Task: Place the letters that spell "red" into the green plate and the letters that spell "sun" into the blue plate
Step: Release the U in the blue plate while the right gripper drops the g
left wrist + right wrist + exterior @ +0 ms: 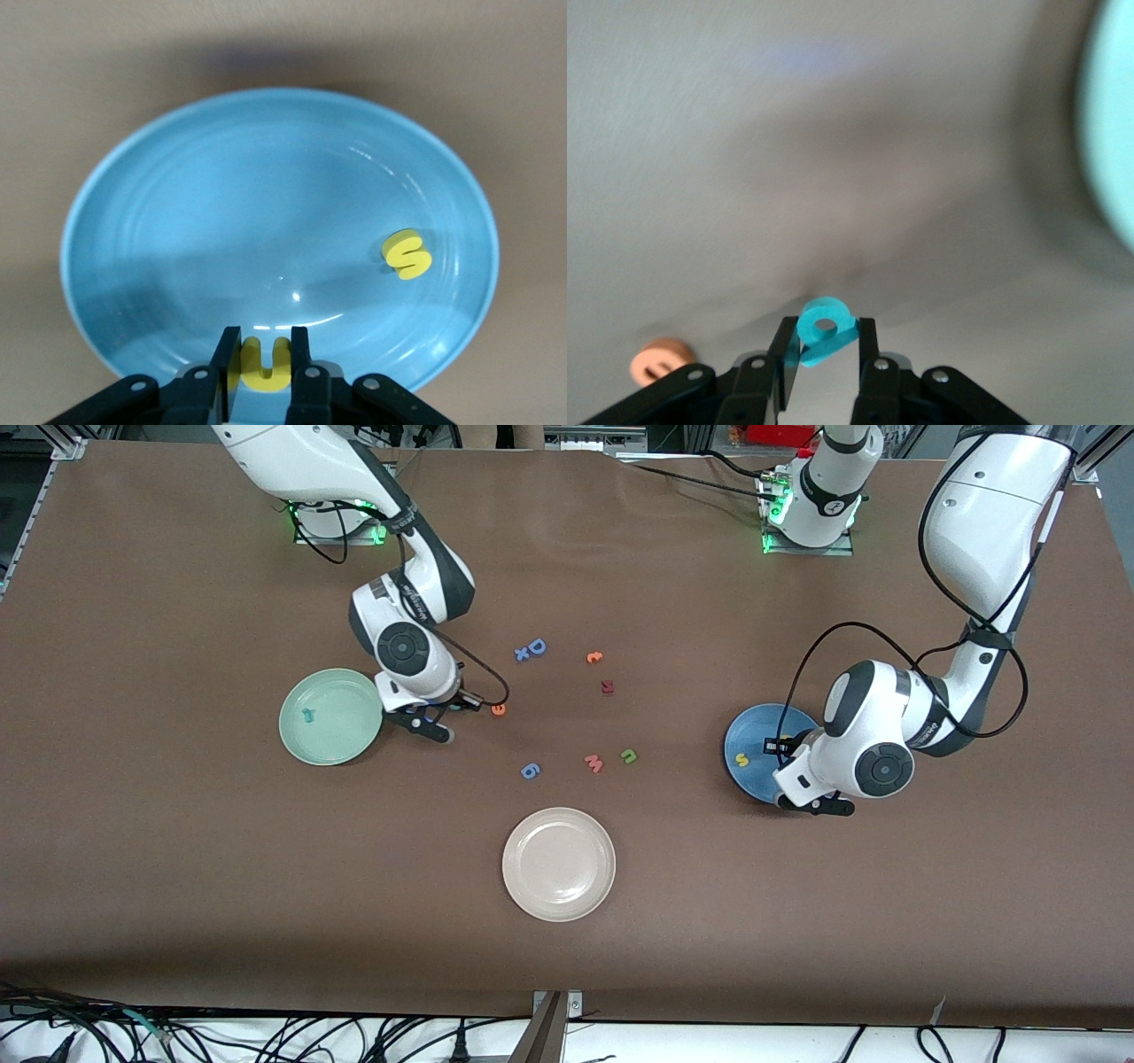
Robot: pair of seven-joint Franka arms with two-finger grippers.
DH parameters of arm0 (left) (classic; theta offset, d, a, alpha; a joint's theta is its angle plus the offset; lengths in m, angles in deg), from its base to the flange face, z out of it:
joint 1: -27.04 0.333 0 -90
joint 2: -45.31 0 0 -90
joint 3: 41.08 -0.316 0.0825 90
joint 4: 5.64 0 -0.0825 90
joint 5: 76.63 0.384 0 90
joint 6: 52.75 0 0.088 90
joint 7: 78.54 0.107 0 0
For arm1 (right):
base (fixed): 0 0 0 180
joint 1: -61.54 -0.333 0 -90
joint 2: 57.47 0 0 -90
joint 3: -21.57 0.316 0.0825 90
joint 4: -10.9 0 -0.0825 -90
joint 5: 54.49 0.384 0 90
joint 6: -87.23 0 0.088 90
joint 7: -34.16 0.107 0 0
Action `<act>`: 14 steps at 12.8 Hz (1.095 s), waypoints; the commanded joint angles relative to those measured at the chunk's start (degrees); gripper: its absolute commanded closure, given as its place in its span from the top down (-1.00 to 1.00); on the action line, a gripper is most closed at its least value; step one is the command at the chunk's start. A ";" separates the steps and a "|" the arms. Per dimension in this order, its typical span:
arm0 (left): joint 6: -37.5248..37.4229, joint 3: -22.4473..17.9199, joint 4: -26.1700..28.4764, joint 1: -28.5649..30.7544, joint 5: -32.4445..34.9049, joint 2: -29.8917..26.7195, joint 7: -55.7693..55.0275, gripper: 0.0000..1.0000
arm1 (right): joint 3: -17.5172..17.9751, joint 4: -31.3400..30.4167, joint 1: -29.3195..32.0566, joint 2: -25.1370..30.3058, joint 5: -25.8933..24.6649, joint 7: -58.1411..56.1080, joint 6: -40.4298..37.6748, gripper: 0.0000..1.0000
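Two grippers are each closed on a foam letter, as you can check in the wrist views. The left gripper (260, 363) hangs over the rim of the round medium-blue plastic plate (221, 221), its fingers (301, 367) pinching a small yellow foam arch letter (263, 365) between them. A small yellow foam "s" (407, 253) lies in the blue plate, apart from those fingers and toward the plate's rim.

The right gripper (824, 350) is over bare table between the round pale mint-green plastic plate (330, 716) and a small orange rounded foam "e" (656, 360). Its fingers (782, 350) pinch a small teal foam letter with a round hole (825, 330), held tilted. You will see the orange "e" lying on the table just beside that gripper, not touching its fingers. A thin teal foam letter (307, 715) lies in the green plate.

A small green foam arch letter (628, 756) lies on the table, well apart from both sets of fingers, between the two grippers and beside a pinkish-red foam "w" (594, 763). Nearer the front camera sits a round cream-white plate (558, 864).
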 commanded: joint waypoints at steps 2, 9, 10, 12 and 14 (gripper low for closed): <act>3.47 0.50 4.20 1.81 1.45 -2.23 5.78 -0.63 | -5.24 -0.56 0.19 4.94 0.20 -7.62 -6.38 -0.74; 0.94 3.38 0.43 -0.55 1.10 -2.67 4.03 1.00 | -17.47 -1.00 0.19 6.27 0.20 -29.24 -13.78 -0.69; 1.19 5.05 0.16 -0.73 1.27 -2.67 4.03 1.00 | -18.35 -1.18 0.19 5.92 0.20 -30.74 -13.86 -0.66; 1.54 6.56 -2.73 -3.43 1.18 -2.23 3.68 1.00 | -18.71 -1.35 0.71 5.30 0.28 -31.64 -13.87 -0.65; 2.15 6.56 -5.02 -8.71 1.36 -1.01 1.22 1.00 | -18.80 -1.35 0.80 5.04 0.28 -31.64 -13.87 0.05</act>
